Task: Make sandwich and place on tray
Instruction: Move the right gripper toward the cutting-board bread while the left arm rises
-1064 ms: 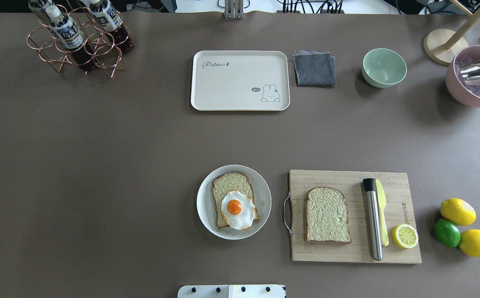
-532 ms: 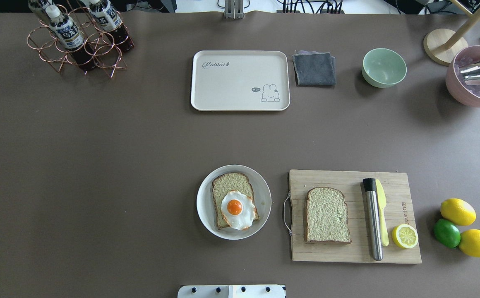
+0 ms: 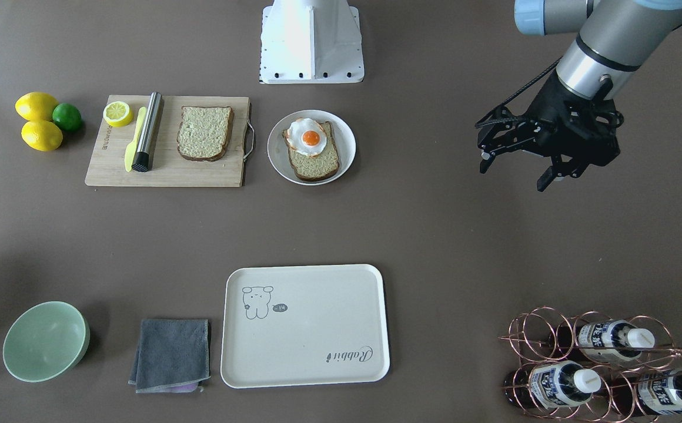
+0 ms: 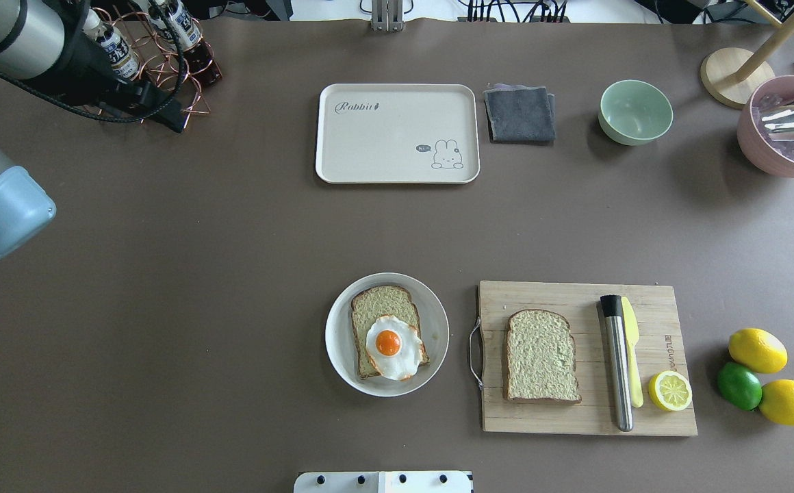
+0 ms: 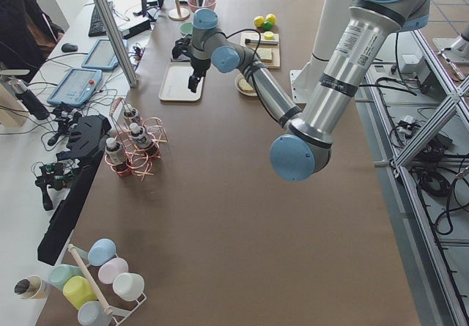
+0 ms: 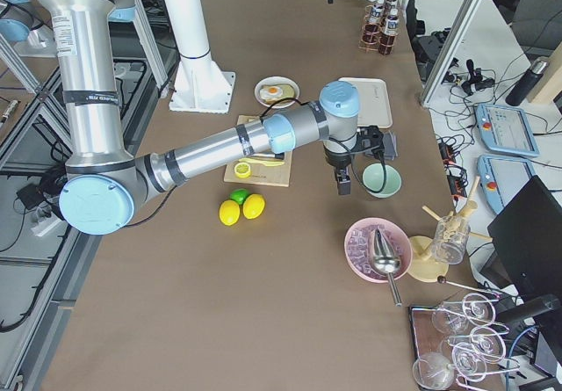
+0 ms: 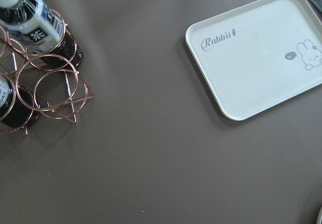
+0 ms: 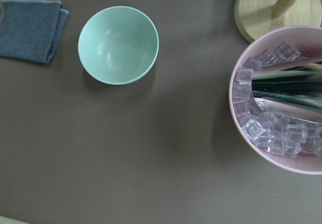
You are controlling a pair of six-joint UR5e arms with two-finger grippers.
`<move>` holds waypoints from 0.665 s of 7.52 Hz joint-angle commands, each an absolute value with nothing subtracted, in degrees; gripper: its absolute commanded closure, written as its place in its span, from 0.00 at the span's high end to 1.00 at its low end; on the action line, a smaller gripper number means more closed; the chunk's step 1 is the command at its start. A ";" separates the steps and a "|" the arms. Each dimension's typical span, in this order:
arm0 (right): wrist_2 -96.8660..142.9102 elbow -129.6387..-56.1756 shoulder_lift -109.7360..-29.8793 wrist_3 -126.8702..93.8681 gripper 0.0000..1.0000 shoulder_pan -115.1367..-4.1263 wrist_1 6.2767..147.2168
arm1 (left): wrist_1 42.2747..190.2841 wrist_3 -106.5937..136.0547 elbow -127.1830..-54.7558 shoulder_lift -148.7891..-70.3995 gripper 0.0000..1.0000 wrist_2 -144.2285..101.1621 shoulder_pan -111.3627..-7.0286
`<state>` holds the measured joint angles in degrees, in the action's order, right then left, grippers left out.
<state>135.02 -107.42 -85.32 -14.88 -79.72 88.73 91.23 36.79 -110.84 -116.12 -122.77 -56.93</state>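
The left pincer [image 3: 513, 178] hangs released and empty, well away from the food; the right pincer [image 6: 342, 183] hovers near the green bowl [image 6: 382, 180], and whether it is clenched I cannot tell. The sandwich [image 4: 378, 311] is half built on the plate [image 4: 339, 335], egg [image 4: 390, 346] on one slice, top slice [image 4: 541, 356] on the board [image 4: 575, 298], tray [image 4: 397, 133] bare across the table [image 4: 164, 308]. Best, I'd say: come straight down, pinch that slice across its crusts, lay it square over the egg
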 commanded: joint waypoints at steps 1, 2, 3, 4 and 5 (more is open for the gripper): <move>137.99 -108.28 -82.20 -23.32 1.00 -74.91 87.10 | 94.91 48.68 -109.69 -117.59 0.98 -121.03 -53.45; 137.90 -108.80 -80.35 -30.69 1.00 -71.92 85.79 | 95.27 48.60 -110.82 -117.08 0.98 -121.03 -53.35; 136.51 -109.33 -79.72 -39.11 1.00 -68.24 82.74 | 96.32 48.43 -111.79 -116.64 0.98 -120.59 -53.09; 135.89 -109.42 -80.76 -44.25 1.00 -66.55 76.27 | 99.46 49.91 -111.54 -114.63 0.98 -120.41 -52.48; 136.23 -109.16 -83.56 -44.99 1.00 -64.88 70.20 | 103.06 52.45 -110.49 -113.91 0.98 -120.32 -52.38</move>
